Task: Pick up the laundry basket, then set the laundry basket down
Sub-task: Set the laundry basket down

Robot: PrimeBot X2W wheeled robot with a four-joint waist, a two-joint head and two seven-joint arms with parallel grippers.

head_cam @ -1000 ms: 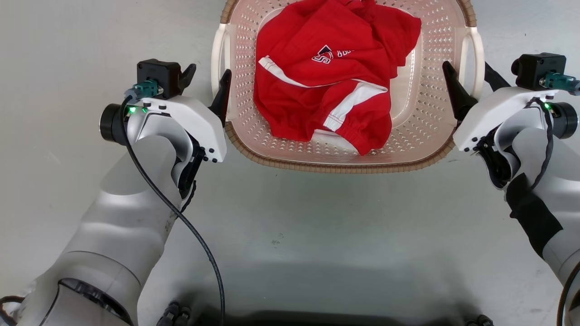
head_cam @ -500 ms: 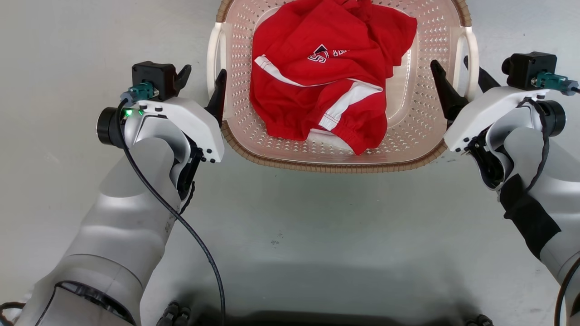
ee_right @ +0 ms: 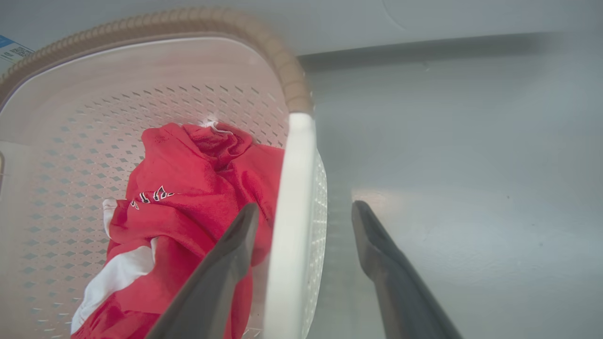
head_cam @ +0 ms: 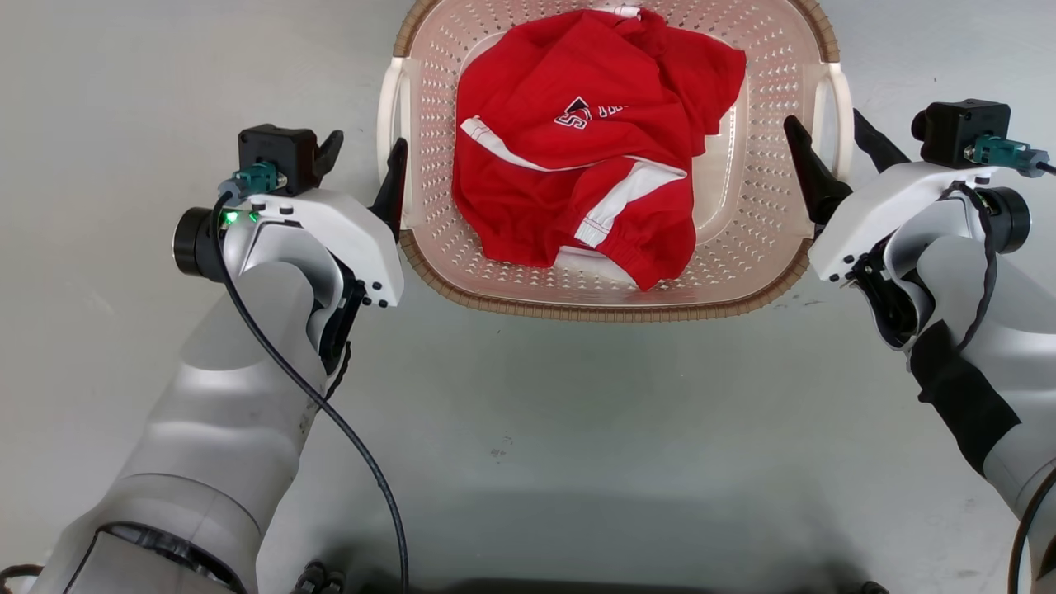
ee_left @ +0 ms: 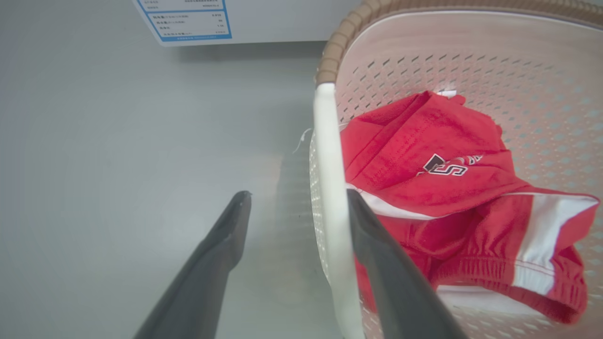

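Change: the whole head view has shifted slightly, which is put down to the camera; the fingers are set at the handles as before, and the jaws have stayed wide.
Left claw (head_cam: 368, 142): fully spread and holding nothing; the basket's left handle (head_cam: 384, 124) is straddled, one finger outside and one inside the wall.
Right claw (head_cam: 823, 122): likewise spread and empty, with the right handle (head_cam: 841, 107) between its fingers.
Laundry basket (head_cam: 610, 309): set on the floor between the two claws, upright; a red garment (head_cam: 577, 165) with white trim is heaped inside.
Meaning for the task: no grip is closed on either handle, so the basket is judged not to be carried now. Whether the lift is ahead or finished cannot be told.
Floor (head_cam: 528, 412): smooth pale grey, faintly glossy, lightly scuffed on the near side of the basket.
Room: beyond the basket a white panel bearing a blue-edged label (ee_left: 188, 19) is seen.
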